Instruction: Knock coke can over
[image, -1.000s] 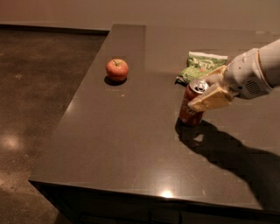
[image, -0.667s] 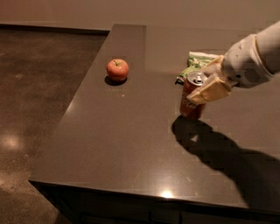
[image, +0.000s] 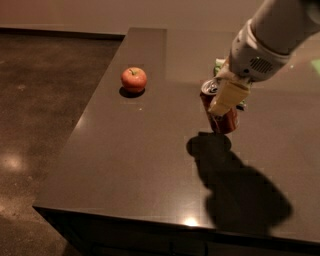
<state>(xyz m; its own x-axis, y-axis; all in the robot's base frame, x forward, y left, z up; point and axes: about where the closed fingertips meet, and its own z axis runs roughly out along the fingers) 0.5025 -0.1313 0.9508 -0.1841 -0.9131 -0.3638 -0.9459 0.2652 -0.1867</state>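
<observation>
You were, I think, in the tipping step: the gripper (image: 223, 100), open or closed I could not tell, was at the coke can (image: 228, 121) leaning left just above the table (image: 150, 150) near the green bag (image: 219, 63), and next probably needed to lay it down on its side.

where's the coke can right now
In the camera view the coke can is right of centre just above the table, right of the apple, with the gripper at its top.
</observation>
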